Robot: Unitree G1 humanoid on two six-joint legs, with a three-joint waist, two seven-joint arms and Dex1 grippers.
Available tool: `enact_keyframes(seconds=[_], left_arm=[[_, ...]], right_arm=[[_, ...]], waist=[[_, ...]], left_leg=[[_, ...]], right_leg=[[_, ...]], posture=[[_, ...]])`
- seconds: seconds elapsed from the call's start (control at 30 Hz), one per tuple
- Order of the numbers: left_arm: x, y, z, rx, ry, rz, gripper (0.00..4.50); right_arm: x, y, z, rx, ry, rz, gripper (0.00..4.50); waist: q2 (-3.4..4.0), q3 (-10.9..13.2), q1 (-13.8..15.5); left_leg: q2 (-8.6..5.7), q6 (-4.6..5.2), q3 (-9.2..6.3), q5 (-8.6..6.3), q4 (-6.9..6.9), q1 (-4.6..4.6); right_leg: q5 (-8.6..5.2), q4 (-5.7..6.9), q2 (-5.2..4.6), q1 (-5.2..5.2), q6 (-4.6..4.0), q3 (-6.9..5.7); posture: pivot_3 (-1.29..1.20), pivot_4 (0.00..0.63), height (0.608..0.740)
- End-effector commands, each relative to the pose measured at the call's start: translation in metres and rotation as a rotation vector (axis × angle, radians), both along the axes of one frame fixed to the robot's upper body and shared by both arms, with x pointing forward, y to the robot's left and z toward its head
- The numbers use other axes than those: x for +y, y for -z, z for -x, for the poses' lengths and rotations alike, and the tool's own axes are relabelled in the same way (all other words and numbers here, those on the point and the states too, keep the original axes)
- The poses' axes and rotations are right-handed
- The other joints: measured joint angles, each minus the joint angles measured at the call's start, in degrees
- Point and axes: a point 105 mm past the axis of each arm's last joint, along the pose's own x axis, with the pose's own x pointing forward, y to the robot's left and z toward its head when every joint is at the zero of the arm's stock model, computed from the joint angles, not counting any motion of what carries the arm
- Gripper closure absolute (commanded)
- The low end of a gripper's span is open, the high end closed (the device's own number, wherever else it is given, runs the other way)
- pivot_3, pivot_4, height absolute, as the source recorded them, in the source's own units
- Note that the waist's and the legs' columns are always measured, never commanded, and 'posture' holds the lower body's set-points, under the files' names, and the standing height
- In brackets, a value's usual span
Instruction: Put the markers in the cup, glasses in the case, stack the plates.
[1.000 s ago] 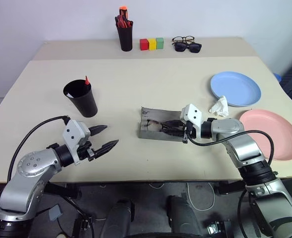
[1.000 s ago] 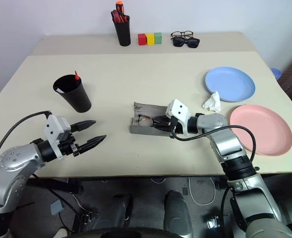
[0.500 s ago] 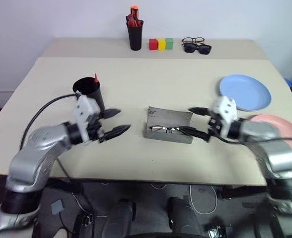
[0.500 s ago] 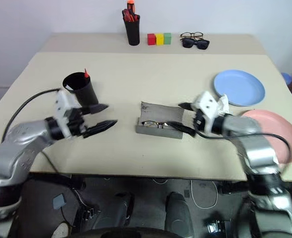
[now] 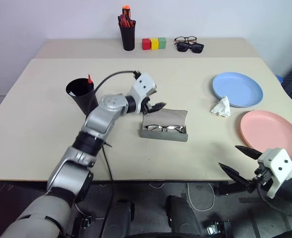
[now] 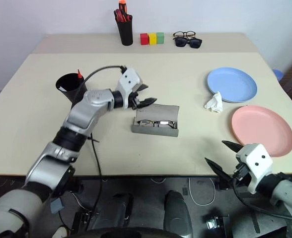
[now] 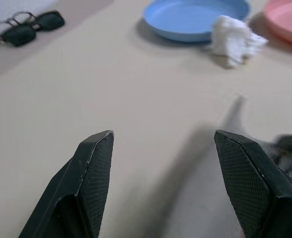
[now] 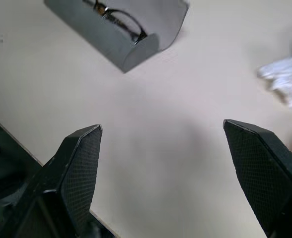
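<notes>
Beige surface [image 5: 46, 124]: glasses [image 5: 164, 128] lie inside open case [image 5: 164, 126] at centre. Left end effector [image 5: 154, 105] just behind case lid, fingers apart, empty. Right end effector [image 5: 240, 160] off near edge, spread wide, empty

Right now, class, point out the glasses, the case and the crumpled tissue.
glasses [image 5: 164, 128], left eye view, nose bridge.
case [image 5: 166, 117], left eye view, open lid.
crumpled tissue [image 5: 220, 106], left eye view, its middle.

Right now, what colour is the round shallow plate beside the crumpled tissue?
Light blue plate, clearest in the left eye view.
</notes>
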Motion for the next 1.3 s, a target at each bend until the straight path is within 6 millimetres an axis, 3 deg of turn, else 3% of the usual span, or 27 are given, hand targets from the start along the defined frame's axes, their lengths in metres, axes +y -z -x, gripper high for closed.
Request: enact_keyframes(seconds=[0.03,0.23,0.43,0.77,0.93,1.03,1.13,1.2,1.3], left_arm=[[-0.006,-0.010,-0.011,-0.054,0.061,-0.109,2.89],[-0.014,0.004,-0.016,-0.081,0.183,-0.310,2.89],[-0.018,0.023,-0.004,-0.021,0.356,-0.441,2.89],[0.000,0.022,0.030,0.265,0.619,-0.454,2.89],[0.012,0.053,0.053,0.310,0.717,-0.513,2.89],[0.006,0.046,0.057,0.248,0.698,-0.429,2.89],[0.000,0.023,0.066,0.144,0.697,-0.287,2.89],[-0.003,0.008,0.084,0.047,0.741,-0.182,2.89],[-0.003,0.008,0.107,0.046,0.791,-0.143,2.89]], right_arm=[[0.003,-0.014,0.004,-0.087,0.044,-0.007,0.50],[0.005,-0.010,0.007,-0.095,0.089,-0.037,0.50],[0.005,-0.006,0.013,-0.087,0.109,-0.038,0.50],[0.002,-0.002,0.022,-0.066,0.126,-0.034,0.50],[-0.007,0.004,0.020,-0.048,0.177,-0.034,0.50],[-0.013,0.004,0.017,-0.041,0.220,-0.057,0.50],[-0.024,-0.002,0.012,-0.071,0.270,-0.087,0.50],[-0.038,-0.002,0.002,-0.081,0.324,-0.089,0.50],[-0.054,0.006,-0.009,-0.067,0.371,-0.055,0.50]], waist=[[0.00,0.0,0.1],[0.00,0.0,0.4],[-0.01,0.0,1.2],[0.00,0.0,1.1],[0.05,0.0,1.0],[0.09,-0.1,1.2],[0.10,-0.1,1.2],[0.10,-0.1,1.1],[0.19,-0.1,1.0]], left_leg=[[0.00,0.00,-0.01,0.00,-0.05,-0.02],[-0.04,0.02,-0.03,-0.01,-0.17,-0.29],[-0.04,0.05,-0.01,-0.03,-0.22,-0.36],[-0.04,0.09,-0.01,-0.05,-0.19,-0.32],[-0.02,0.09,-0.02,-0.05,-0.19,-0.25],[-0.01,0.09,-0.05,-0.05,-0.15,-0.18],[-0.01,0.09,-0.06,-0.05,-0.12,-0.19],[0.00,0.09,-0.07,-0.05,-0.11,-0.20],[0.01,0.09,-0.05,-0.05,-0.11,-0.20]], right_leg=[[0.02,-0.02,0.00,-0.03,0.03,-0.01],[0.08,-0.18,-0.02,-0.24,0.27,-0.01],[0.15,-0.46,-0.01,-0.20,0.43,-0.01],[0.19,-0.50,0.00,-0.11,0.44,-0.02],[0.31,-0.48,0.00,-0.03,0.25,0.01],[0.33,-0.49,0.00,0.07,0.21,0.00],[0.36,-0.49,-0.01,0.07,0.13,0.00],[0.38,-0.50,0.00,0.05,0.09,0.01],[0.43,-0.50,0.00,0.04,0.02,0.03]], posture=[[0.00,0.150,0.740],[0.00,0.150,0.740],[0.00,0.150,0.740],[0.00,0.150,0.740],[0.00,0.150,0.740],[0.00,0.150,0.740],[0.00,0.150,0.740],[0.00,0.150,0.740],[0.00,0.150,0.740]])
